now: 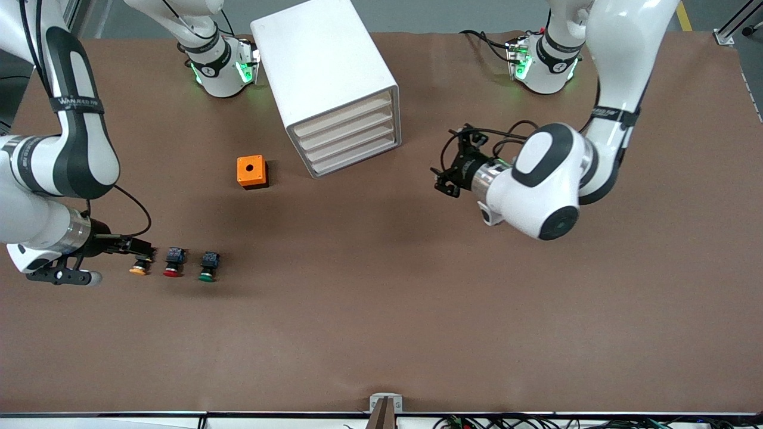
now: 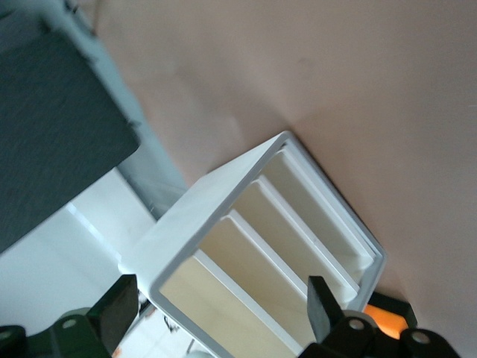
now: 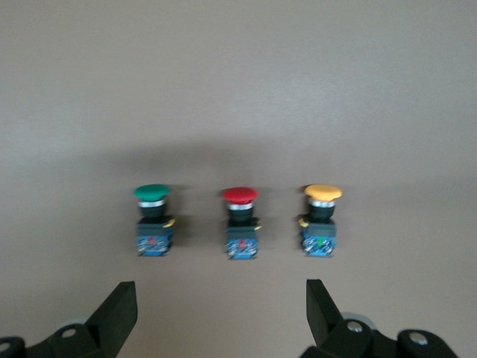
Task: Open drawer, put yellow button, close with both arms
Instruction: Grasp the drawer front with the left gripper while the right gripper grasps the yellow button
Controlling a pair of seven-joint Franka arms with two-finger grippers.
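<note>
The yellow button (image 1: 140, 268) (image 3: 322, 216) lies on the brown table at the right arm's end of a row of three buttons. My right gripper (image 1: 134, 245) (image 3: 220, 302) hovers open high above that row, nothing between its fingers. The white cabinet (image 1: 325, 77) stands farther from the front camera, and its top drawer (image 1: 343, 119) (image 2: 223, 306) is shut like the three below it. My left gripper (image 1: 447, 179) (image 2: 220, 298) hangs open and empty in front of the drawer fronts, toward the left arm's end, apart from them.
A red button (image 1: 173, 262) (image 3: 241, 220) and a green button (image 1: 208, 266) (image 3: 153, 220) lie beside the yellow one. An orange box (image 1: 251, 171) (image 2: 380, 317) with a round hole sits beside the cabinet, toward the right arm's end.
</note>
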